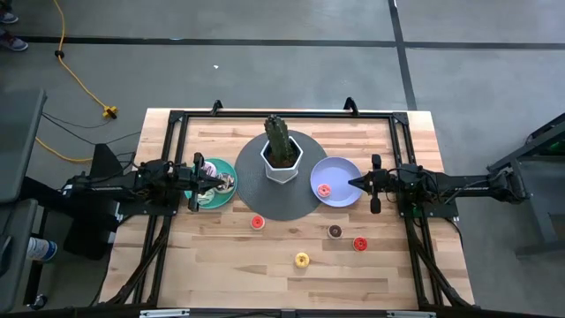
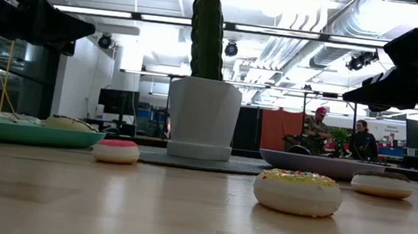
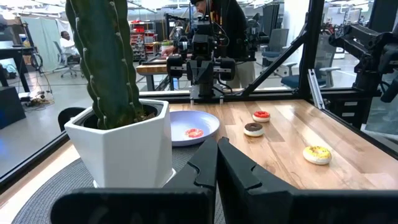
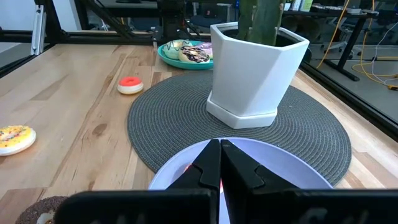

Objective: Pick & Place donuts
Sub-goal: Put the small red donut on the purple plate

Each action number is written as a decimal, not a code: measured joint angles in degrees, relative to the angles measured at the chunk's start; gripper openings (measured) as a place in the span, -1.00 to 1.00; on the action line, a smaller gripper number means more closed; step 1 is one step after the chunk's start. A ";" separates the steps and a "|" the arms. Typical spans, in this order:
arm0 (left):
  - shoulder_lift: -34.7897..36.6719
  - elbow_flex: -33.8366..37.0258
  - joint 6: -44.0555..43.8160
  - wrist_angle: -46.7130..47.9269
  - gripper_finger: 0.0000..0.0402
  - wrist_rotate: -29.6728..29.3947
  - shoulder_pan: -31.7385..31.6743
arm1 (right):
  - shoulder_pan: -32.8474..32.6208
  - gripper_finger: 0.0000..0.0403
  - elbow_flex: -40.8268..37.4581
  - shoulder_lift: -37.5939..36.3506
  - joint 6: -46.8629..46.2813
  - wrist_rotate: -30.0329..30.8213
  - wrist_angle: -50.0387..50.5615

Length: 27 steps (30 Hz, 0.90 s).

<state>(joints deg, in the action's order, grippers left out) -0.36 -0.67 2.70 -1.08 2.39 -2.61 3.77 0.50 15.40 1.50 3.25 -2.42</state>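
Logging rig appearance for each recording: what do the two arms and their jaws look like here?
Both arms are dark, near-black jointed links with black cables running along them, and no markings can be made out. The left gripper and right gripper each end in two matte black, angular jaws tapering to a narrow tip, as the wrist views show close up.

- Blocked mid-tabletop (image 1: pixel 221 265) by cactus pot (image 1: pixel 282 161) on round mat (image 1: pixel 265 205).
- Open bare wood near front edge, dotted only by four small donuts (image 1: pixel 302 259).
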 joint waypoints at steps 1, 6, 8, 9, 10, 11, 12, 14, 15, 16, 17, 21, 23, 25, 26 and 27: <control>0.00 0.00 0.00 0.00 -1.00 -0.02 0.00 | 0.00 -1.00 -0.01 0.00 0.00 0.00 -0.02; 0.00 0.00 0.00 0.00 -1.00 -0.02 0.00 | 0.00 -1.00 0.01 0.02 0.00 0.00 0.00; 0.00 0.00 0.00 0.00 -1.00 -0.02 0.00 | -0.02 -1.00 0.01 0.00 0.00 0.00 0.00; 0.00 0.00 0.00 0.00 -1.00 -0.02 0.00 | -0.01 -1.00 0.00 0.00 0.00 0.00 0.00; 0.00 0.00 0.00 0.00 -1.00 -0.02 0.00 | 0.00 -1.00 0.01 0.02 0.00 0.00 0.00; 0.00 0.00 0.00 0.00 -1.00 -0.02 0.00 | -0.02 -1.00 -0.01 0.00 0.00 0.00 0.00; 0.00 0.00 0.00 0.00 -1.00 -0.02 0.00 | -0.01 -1.00 0.01 0.01 0.00 0.00 0.00; 0.00 0.00 0.00 0.00 -1.00 -0.02 0.00 | 0.00 -1.00 0.01 0.00 0.00 0.00 0.00; 0.00 0.00 0.00 0.00 -1.00 -0.03 0.00 | 0.00 -1.00 0.01 0.02 0.00 0.00 -0.03; 0.00 0.00 0.00 0.00 -1.00 -0.02 0.00 | 0.00 -1.00 0.01 0.02 0.00 0.02 -0.10; 0.00 0.00 0.00 0.00 -1.00 -0.03 0.00 | -0.02 -1.00 -0.01 0.02 0.00 0.02 -0.45; 0.00 0.00 0.00 0.00 -1.00 -0.04 0.00 | -0.02 -1.00 0.01 0.02 0.00 0.02 -1.65; 0.00 0.00 0.00 0.00 -1.00 -0.04 0.00 | -0.02 -1.00 -0.01 0.00 0.00 0.02 -1.66; 0.00 0.00 0.00 0.00 -1.00 -0.03 0.00 | 0.00 -1.00 -0.01 0.00 0.00 0.02 -1.66; 0.00 0.00 -0.01 0.00 -1.00 -0.04 0.00 | 0.00 -1.00 -0.01 0.00 0.00 0.02 -1.68; 0.00 0.00 -0.02 0.00 -1.00 -0.04 0.00 | -0.01 -1.00 0.00 0.00 0.00 0.02 -1.68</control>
<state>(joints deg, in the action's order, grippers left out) -0.36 -0.67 2.68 -1.08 2.35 -2.61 3.76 0.50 15.40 1.50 3.27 -4.10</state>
